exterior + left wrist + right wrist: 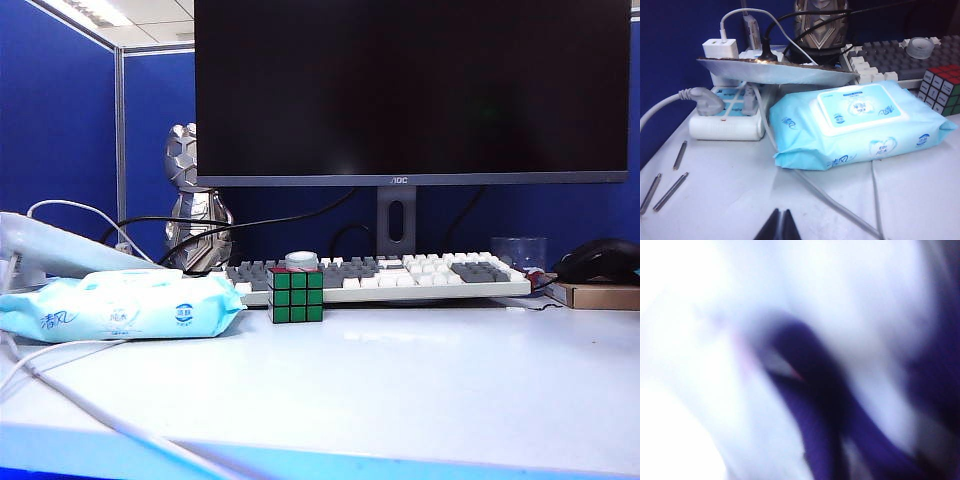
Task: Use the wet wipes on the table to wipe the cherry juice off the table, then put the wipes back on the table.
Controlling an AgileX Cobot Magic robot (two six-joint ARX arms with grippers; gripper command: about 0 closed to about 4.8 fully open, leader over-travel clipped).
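Resting above the glossy table point(920, 200), left hand point(781, 225) pressed together; right hand closed, blurred.

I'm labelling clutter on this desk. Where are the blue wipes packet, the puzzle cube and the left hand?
Blue wipes packet point(860, 125), left wrist view: middle of its top face.
Puzzle cube point(296, 296), exterior view: centre of its green face.
Left hand point(780, 227), left wrist view: its dark fingertips, closed together.

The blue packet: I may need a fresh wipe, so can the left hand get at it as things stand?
Probably yes. The left hand is shut, low over the table, and bare tabletop lies between it and the packet; only a thin cable crosses the way.
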